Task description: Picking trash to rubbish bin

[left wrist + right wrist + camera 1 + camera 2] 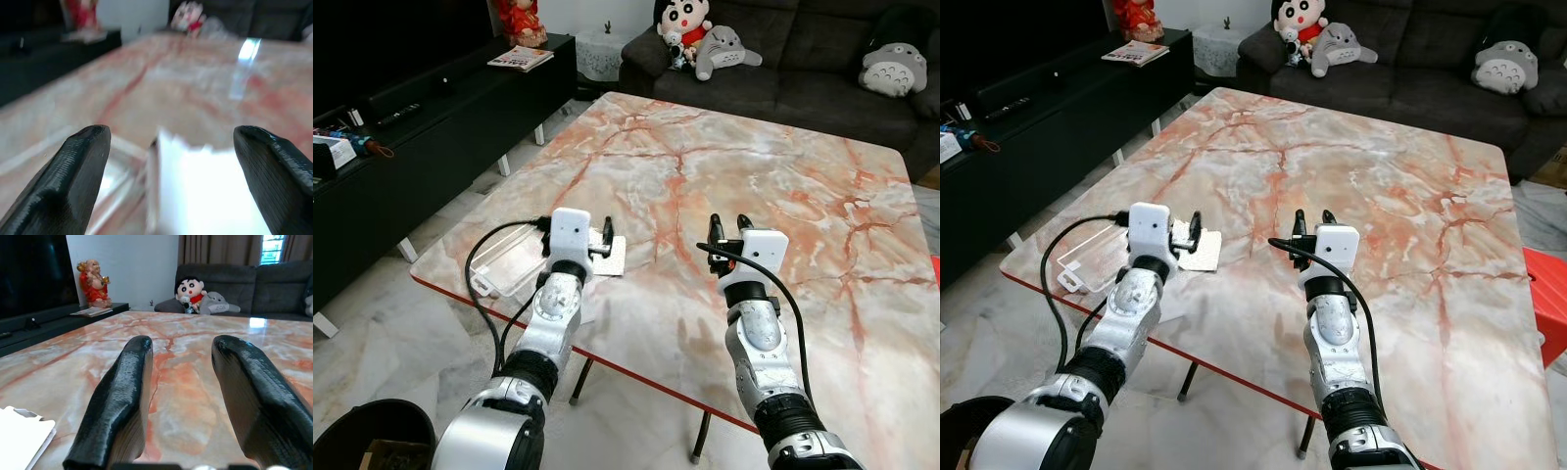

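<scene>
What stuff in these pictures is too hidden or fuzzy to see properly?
- White paper scrap: partly behind the left gripper in the eye views; blurred in the left wrist view.
- Clear plastic container: its right end hidden by the left arm.
- Rubbish bin: cut off by the bottom edge; what is inside cannot be made out.
- Items on the black TV console: too small to identify.

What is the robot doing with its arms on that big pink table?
It is tidying trash off the marble table. Its left tool is open and reaching at a flat white piece of trash near the table's edge, with a clear plastic container lying beside it. Nothing is picked up yet. The right tool is open too, held over bare table. A dark rubbish bin sits on the floor at the robot's left.
</scene>
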You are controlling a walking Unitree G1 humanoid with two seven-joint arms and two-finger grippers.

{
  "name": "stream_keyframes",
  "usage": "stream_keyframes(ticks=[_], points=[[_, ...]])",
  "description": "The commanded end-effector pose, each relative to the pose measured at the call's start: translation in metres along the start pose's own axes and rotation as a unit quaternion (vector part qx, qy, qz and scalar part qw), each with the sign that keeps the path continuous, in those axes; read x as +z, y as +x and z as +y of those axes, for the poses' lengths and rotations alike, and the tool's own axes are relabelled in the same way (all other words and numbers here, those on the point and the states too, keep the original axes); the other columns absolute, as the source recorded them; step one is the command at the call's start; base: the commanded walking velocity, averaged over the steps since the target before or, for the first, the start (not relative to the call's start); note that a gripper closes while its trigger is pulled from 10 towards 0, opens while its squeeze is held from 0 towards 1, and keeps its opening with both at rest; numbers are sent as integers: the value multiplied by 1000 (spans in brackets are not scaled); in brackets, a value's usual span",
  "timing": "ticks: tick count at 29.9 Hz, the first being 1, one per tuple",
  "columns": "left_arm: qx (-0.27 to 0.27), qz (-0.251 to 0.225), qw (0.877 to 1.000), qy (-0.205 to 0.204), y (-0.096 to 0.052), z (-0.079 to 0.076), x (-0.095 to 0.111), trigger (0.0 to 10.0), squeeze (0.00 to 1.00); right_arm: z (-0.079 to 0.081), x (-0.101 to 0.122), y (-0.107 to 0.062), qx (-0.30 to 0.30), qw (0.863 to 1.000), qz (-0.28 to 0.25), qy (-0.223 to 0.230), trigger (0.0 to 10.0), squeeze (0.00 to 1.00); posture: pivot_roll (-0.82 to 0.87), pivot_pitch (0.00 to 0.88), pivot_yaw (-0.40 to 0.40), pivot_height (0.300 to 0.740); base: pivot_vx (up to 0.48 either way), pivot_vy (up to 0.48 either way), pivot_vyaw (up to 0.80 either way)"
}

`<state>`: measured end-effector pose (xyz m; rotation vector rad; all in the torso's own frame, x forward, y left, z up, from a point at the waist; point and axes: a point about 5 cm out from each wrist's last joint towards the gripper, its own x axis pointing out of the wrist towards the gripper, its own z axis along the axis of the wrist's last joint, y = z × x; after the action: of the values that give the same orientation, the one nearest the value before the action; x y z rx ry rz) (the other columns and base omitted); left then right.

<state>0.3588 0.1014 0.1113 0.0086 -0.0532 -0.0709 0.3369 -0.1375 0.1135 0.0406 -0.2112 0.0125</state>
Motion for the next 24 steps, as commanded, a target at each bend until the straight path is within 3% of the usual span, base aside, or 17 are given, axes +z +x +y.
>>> stream_keyframes(ticks=[1,13,24], points=[[12,8,1000,-13,1,-1,1,10000,0,1,2,1,4,1000,-2,-1,10000,0,140,60,-60,740,0,0,0],[11,20,999,-34,-9,-11,-2,10000,0,0,3,1,4,1000,-4,1,10000,0,145,67,-62,740,0,0,0],[26,24,999,-39,-11,-8,-2,10000,0,0,3,1,6,1000,-5,2,10000,0,145,69,-64,740,0,0,0]])
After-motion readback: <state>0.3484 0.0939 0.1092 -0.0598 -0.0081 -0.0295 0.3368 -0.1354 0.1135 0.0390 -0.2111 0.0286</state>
